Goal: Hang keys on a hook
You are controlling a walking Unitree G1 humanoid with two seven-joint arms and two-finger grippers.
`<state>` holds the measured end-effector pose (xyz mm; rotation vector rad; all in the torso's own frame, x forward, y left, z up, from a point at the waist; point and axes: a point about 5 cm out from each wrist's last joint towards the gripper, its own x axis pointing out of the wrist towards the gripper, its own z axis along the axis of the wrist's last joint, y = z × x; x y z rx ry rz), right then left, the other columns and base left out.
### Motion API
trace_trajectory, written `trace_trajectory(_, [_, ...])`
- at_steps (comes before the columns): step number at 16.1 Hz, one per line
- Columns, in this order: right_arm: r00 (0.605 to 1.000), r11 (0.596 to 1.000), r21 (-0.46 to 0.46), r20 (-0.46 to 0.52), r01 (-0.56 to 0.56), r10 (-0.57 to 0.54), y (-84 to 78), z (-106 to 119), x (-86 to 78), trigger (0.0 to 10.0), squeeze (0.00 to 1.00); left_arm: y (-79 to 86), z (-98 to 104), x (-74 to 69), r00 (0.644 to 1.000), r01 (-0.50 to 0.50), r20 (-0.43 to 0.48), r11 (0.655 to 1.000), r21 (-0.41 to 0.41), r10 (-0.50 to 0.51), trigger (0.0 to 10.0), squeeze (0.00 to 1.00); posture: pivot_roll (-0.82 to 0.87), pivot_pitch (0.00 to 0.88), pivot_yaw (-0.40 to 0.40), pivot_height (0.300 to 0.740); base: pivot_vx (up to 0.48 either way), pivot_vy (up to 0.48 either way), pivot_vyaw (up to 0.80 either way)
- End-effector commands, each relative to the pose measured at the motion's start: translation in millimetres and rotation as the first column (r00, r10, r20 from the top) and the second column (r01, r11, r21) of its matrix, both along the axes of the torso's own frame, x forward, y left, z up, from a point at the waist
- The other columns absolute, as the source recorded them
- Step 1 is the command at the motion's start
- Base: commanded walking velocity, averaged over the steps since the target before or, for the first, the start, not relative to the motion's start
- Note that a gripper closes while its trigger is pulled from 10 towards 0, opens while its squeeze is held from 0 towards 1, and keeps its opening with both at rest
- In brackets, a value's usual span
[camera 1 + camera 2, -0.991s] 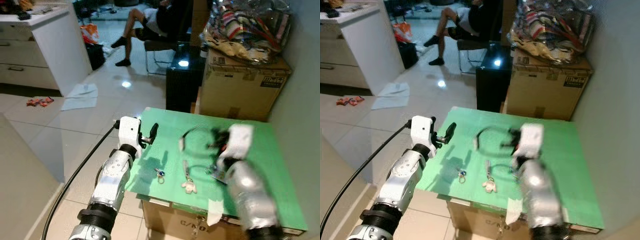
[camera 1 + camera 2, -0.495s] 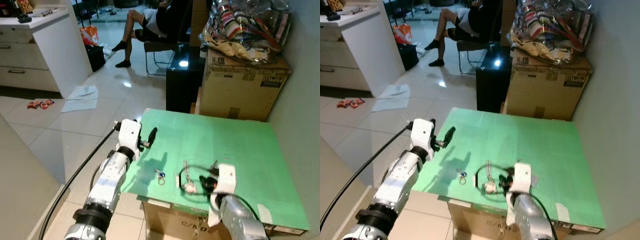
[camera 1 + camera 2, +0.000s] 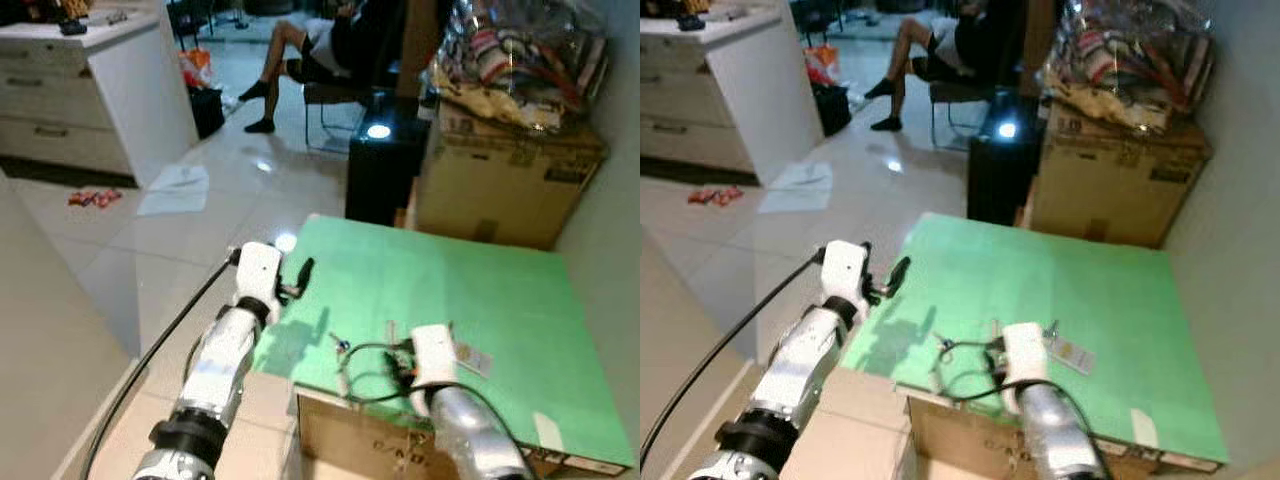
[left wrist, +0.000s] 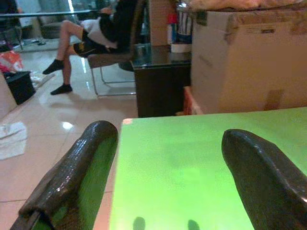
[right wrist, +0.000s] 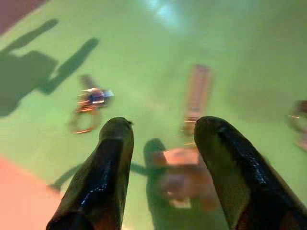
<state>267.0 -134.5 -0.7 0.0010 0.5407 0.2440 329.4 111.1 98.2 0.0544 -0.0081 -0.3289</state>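
The right gripper (image 5: 163,139) has dropped to the near edge of the green table (image 3: 480,290), fingers parted and empty, over what seems a keychain charm (image 5: 180,179). The keys (image 5: 88,98) lie just beside it. The left gripper (image 4: 165,158) stays spread above the table's left edge.

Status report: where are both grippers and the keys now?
Right gripper open, low over the keychain charm on the green table. Left gripper open, idle at table edge. Small keys lie apart. Nothing blocks.
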Motion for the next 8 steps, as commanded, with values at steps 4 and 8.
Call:
trace_trajectory(4, [0.995,0.998,0.021,-0.081,0.063,-0.061,-16.2,-15,-9.6,10.0,1.00,-12.4,-7,-5.4,1.000,0.004,-0.016,1.000,-0.029,-0.005,10.0,0.00,-0.22,0.031,-0.011,0.740,0.000,0.000,0.00])
trace_trajectory(8, [0.992,0.993,-0.032,-0.043,0.118,-0.119,-27.7,-16,-7.4,10.0,1.00,-8.0,-4,-1.2,1.000,-0.017,-0.011,0.999,-0.037,0.017,10.0,0.00,-0.22,0.033,-0.003,0.740,0.000,0.000,0.00])
